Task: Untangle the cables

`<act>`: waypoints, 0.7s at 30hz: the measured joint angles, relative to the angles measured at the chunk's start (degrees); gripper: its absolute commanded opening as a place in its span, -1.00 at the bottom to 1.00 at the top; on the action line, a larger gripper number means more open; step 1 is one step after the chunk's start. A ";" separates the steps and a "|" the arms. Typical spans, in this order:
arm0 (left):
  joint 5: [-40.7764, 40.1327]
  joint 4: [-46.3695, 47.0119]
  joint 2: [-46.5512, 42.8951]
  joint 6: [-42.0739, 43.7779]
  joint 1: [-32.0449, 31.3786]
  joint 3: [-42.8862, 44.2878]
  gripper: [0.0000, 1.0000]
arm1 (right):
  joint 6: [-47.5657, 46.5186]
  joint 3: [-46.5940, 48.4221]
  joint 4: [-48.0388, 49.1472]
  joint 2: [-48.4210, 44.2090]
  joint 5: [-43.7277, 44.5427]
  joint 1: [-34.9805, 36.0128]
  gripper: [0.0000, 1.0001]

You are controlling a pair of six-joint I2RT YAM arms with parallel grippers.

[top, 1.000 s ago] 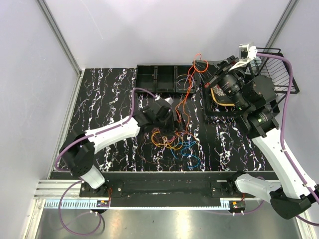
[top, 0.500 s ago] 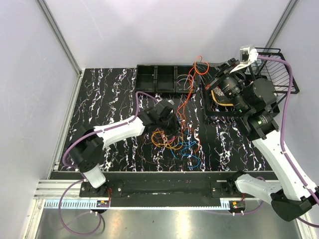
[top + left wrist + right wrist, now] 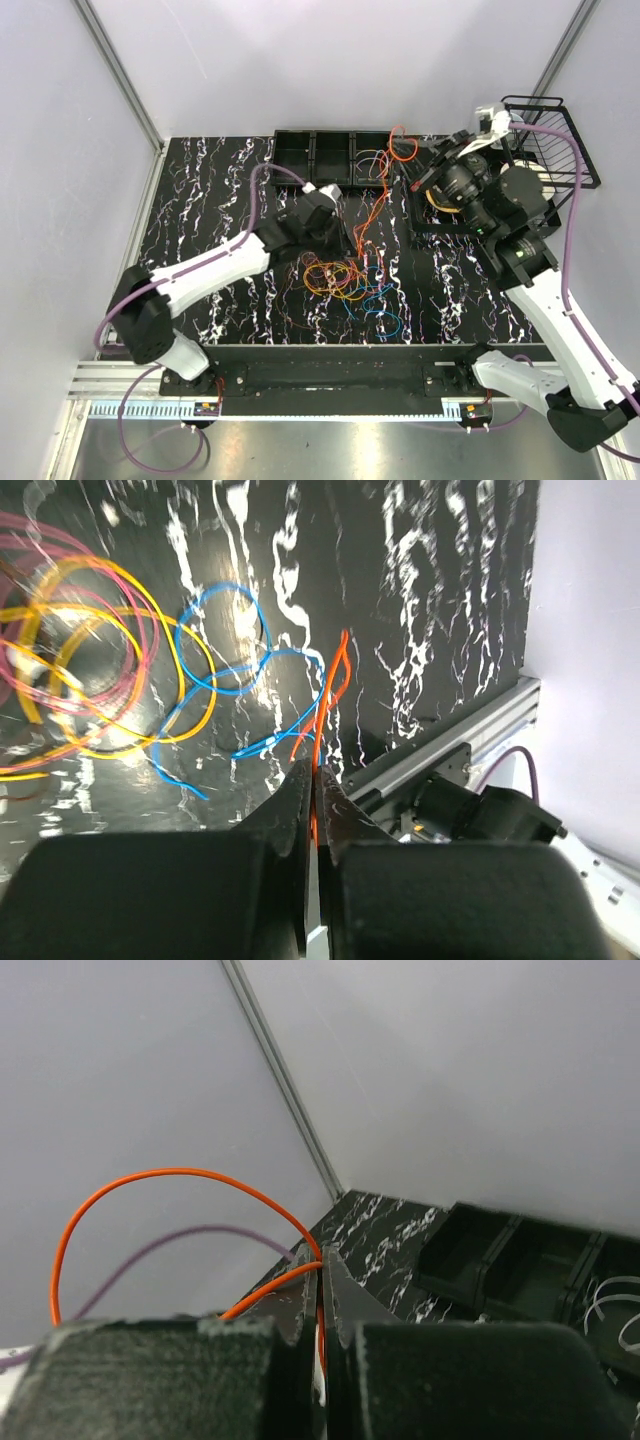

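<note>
Black white-veined marble tabletop (image 3: 210, 190); pale grey walls (image 3: 350, 60); cables (image 3: 345, 280) tangled mid-table.

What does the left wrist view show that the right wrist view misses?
Only the left wrist view: the blue cable, yellow cables and pink cables on the marbled table, plus a metal rail. Only the right wrist view: the black tray and a lilac hose. Both: an orange cable pinched in a shut gripper, the left gripper and the right gripper.
</note>
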 measured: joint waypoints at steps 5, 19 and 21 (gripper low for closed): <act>-3.32 -2.25 -4.59 5.25 1.29 3.13 -1.00 | 3.72 -4.22 -1.18 1.38 -0.15 0.00 -1.00; -5.88 -5.07 -6.88 14.45 4.28 9.51 -1.00 | 10.82 -3.85 -6.43 13.31 -5.90 0.00 -1.00; -6.12 -5.07 -7.63 14.91 4.28 9.53 -1.00 | 12.81 -4.22 -5.90 13.49 -7.21 0.00 -1.00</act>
